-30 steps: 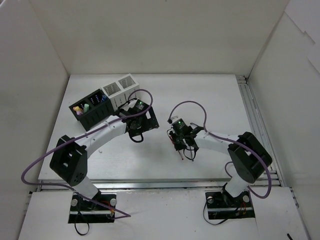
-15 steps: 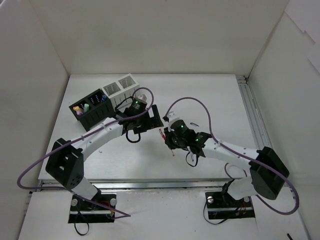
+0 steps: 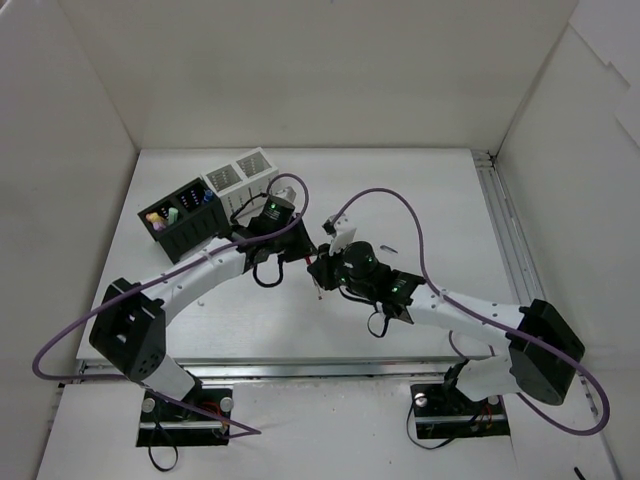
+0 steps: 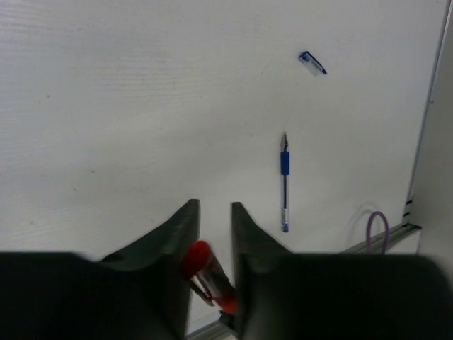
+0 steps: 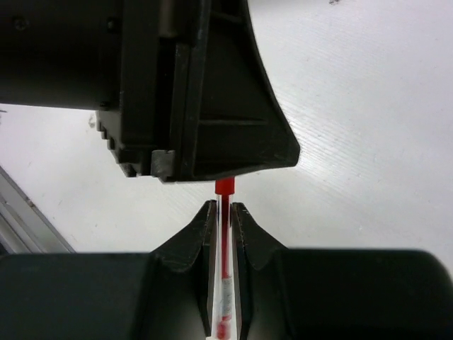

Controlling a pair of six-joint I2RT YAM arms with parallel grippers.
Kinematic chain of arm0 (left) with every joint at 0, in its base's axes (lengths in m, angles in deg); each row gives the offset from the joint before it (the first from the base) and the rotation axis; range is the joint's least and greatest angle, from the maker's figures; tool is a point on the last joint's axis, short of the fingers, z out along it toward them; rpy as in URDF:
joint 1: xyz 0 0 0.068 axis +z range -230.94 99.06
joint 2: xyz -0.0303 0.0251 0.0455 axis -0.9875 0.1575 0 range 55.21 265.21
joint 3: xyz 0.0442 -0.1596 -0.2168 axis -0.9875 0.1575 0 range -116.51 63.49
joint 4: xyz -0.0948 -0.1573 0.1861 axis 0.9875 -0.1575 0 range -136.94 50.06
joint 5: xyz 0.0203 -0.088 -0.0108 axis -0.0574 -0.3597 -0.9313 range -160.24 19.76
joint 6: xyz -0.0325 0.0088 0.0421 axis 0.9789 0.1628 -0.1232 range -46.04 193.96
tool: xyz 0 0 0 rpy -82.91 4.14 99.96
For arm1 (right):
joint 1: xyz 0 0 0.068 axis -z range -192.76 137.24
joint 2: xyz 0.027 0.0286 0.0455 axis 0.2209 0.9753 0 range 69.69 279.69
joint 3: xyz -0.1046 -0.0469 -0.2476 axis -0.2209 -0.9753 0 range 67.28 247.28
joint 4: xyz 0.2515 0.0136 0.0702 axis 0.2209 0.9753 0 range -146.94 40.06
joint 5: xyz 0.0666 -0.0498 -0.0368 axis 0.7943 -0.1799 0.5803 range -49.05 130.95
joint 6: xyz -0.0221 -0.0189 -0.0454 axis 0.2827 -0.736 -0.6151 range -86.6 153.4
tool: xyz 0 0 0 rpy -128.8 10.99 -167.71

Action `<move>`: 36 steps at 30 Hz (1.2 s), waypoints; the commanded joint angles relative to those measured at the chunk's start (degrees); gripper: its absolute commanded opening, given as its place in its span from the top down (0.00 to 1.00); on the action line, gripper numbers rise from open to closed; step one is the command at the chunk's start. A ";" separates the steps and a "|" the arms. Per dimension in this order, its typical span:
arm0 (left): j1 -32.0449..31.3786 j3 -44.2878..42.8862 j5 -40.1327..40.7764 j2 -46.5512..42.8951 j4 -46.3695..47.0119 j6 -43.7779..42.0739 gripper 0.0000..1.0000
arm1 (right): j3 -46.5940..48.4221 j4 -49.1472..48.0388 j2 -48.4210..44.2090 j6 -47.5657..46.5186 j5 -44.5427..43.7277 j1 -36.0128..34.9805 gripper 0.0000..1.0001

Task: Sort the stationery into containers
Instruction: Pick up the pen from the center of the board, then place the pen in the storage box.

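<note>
Grip confirmed: the right gripper (image 5: 224, 207) is clenched on the red pen (image 5: 224, 227), above the middle of the tabletop (image 3: 430, 200). The left gripper (image 4: 215, 207) straddles the pen's red end; whether it clamps cannot be told. A blue pen (image 4: 284, 180) lies loose nearby.

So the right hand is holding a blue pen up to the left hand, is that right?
Not quite. The right hand is holding a red pen, not a blue one, up to the left hand. The right wrist view shows the red colour clearly.
</note>
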 commanded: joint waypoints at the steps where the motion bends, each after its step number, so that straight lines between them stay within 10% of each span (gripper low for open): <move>1: -0.09 -1.29 0.20 -2.35 1.75 -1.34 0.96 | 1.43 -6.26 -0.20 0.97 -4.66 -0.74 0.94; 13: 12.53 -8.40 0.03 -1.92 2.18 -8.46 1.00 | 8.99 7.44 0.68 0.71 -10.54 -0.74 0.21; 25: 26.18 -42.91 1.08 20.13 2.97 -24.55 1.00 | 8.46 22.39 -2.04 1.94 -12.58 11.73 0.09; 36: 29.53 -55.69 1.87 35.52 16.69 -23.32 1.00 | 10.04 26.60 0.50 -0.96 -13.29 19.47 0.07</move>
